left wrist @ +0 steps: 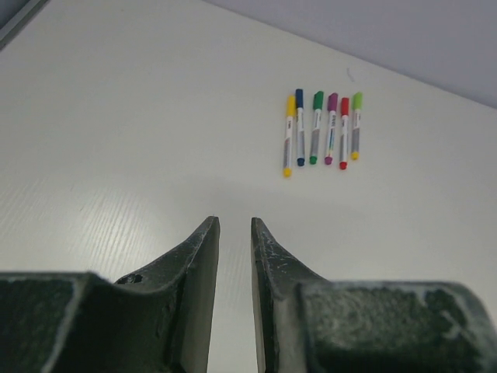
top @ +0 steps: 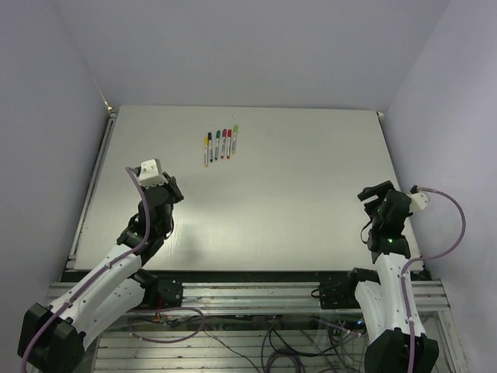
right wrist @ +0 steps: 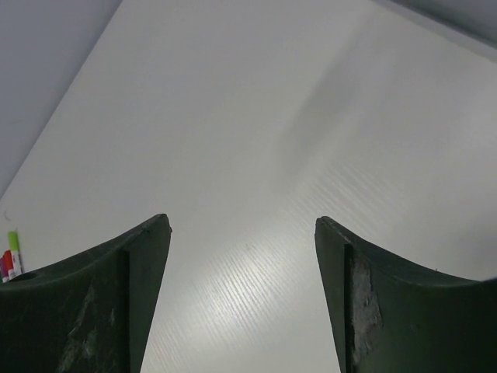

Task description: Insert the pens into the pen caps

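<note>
Several pens (top: 220, 144) lie side by side in a neat row at the far middle of the white table (top: 311, 194). In the left wrist view the pens (left wrist: 322, 128) have grey-white barrels. Each carries a coloured cap on its far end, such as the green cap (left wrist: 318, 99). No loose cap shows. My left gripper (top: 172, 189) hovers well short of the row, its jaws (left wrist: 234, 221) a narrow gap apart with nothing between. My right gripper (top: 371, 194) is at the right side, wide open (right wrist: 242, 221) and empty. The pens' ends (right wrist: 11, 256) peek in at that view's left edge.
A metal rail (top: 97, 183) runs along the table's left edge, and pale walls close in the back and sides. Both arm bases and loose cables (top: 272, 334) sit below the near edge.
</note>
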### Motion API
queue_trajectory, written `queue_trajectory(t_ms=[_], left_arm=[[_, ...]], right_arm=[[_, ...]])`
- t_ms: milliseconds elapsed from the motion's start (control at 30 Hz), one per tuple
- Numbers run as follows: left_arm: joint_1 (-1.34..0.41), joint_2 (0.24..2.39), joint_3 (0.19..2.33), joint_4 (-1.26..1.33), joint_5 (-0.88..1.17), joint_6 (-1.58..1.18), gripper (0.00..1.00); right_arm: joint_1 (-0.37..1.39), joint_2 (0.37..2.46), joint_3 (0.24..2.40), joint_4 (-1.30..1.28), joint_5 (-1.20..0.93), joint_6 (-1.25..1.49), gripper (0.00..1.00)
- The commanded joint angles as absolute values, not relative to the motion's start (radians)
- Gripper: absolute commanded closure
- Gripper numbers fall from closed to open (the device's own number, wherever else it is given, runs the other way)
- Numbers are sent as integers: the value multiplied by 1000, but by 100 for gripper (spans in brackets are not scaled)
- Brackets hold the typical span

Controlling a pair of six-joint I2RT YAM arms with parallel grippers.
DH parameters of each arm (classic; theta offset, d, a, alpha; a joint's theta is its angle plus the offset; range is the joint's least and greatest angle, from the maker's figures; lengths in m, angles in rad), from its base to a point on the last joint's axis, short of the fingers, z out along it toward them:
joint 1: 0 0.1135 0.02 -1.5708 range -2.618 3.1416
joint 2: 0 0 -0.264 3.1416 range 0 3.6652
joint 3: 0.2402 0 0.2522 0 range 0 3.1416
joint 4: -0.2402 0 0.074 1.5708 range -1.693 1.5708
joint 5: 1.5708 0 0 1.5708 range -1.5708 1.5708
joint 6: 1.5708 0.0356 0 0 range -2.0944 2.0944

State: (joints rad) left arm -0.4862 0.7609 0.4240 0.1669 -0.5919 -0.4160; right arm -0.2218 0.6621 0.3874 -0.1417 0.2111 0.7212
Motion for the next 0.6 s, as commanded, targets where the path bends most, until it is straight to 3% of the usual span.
queue_trajectory(t_ms=[0,567], left_arm=[[-489,748,412,121,-639,-425,68],[-489,743,388,77,-657,-428,68]], right_arm=[[-230,619,426,-229,271,716,25],[-230,557,400,-241,311,770,21]])
